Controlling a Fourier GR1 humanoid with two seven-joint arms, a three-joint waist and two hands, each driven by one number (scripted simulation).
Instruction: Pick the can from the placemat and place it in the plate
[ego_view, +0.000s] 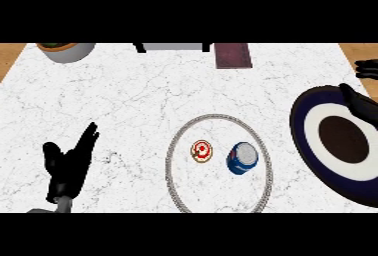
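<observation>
The can is waiting on the placemat, between the two hands.

The can (241, 158) is seen standing upright on the round placemat (179, 145), in its right half, with a small red and white thing (201, 151) just beside it on the left. The plate (306, 125) is found to the right of the placemat, dark with a white ring. The right hand (354, 102) is seen over the far side of the plate, but whether it is open or curled cannot be told. The left hand (68, 165) is held open with fingers up, well apart from the can on the left, and nothing is held in it. The can lies to the near left of the right hand, and that hand is probably the nearer one.
</observation>
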